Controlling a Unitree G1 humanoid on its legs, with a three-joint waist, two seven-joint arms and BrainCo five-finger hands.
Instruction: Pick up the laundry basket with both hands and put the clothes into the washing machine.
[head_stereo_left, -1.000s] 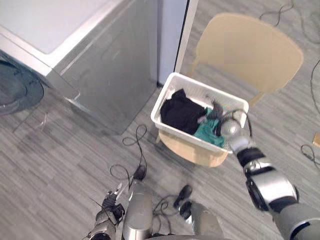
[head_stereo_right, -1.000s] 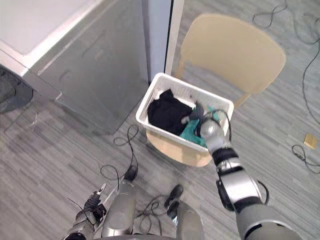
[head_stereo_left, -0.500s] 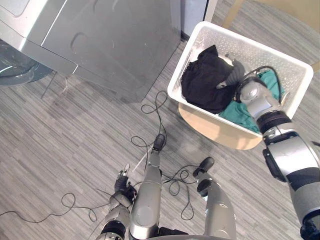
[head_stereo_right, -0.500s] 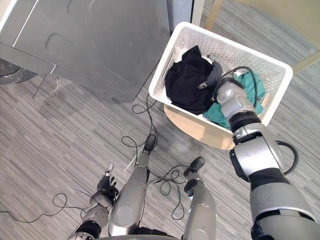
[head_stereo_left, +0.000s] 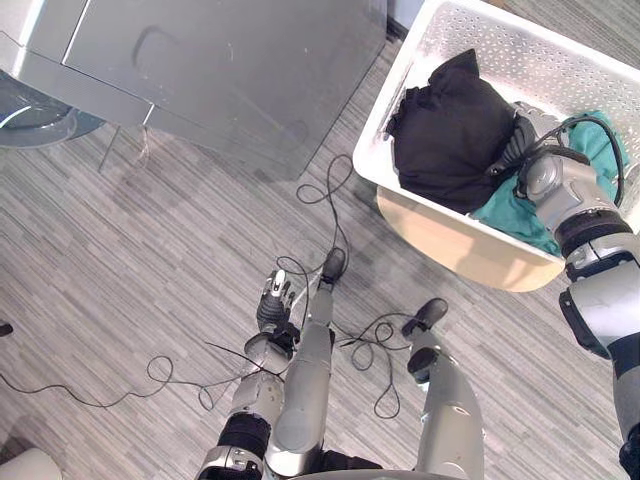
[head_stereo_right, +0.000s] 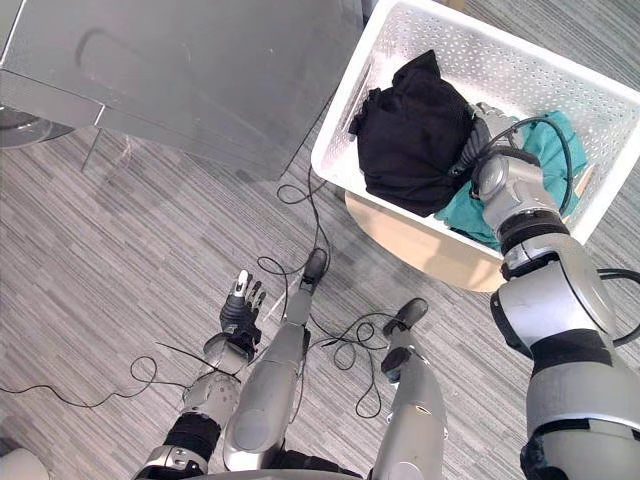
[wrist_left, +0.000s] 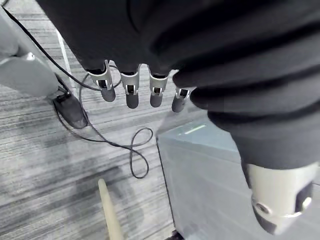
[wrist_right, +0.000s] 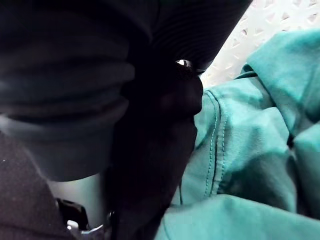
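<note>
Basket: the white perforated plastic laundry basket (head_stereo_left: 378, 135) sits on the beige wooden chair seat (head_stereo_left: 470, 250), just beside the grey metal washing machine (head_stereo_left: 220, 70). I judge it is parked there so the load is at arm height.
Contents: a bunched black garment (head_stereo_left: 450, 130) fills the side nearer the machine, and a teal garment (head_stereo_right: 552, 140) lies against the far wall.
Right hand: my right hand (head_stereo_right: 478, 140) is down inside the basket, pressed between the 2 garments. Its wrist view shows dark cloth and teal fabric up close, so I cannot tell whether it has a grip on anything.
Left hand: my left hand (head_stereo_left: 275, 302) hangs low over the grey plank floor (head_stereo_left: 120, 260), well apart from the basket, with its fingers (wrist_left: 131, 92) straight and relaxed, holding nothing.
Progress: early, in my judgement; the basket is not lifted and both garments are in it.
Next need: the right hand alone has to pull the black garment up out of the basket, with the left hand staying clear.
</note>
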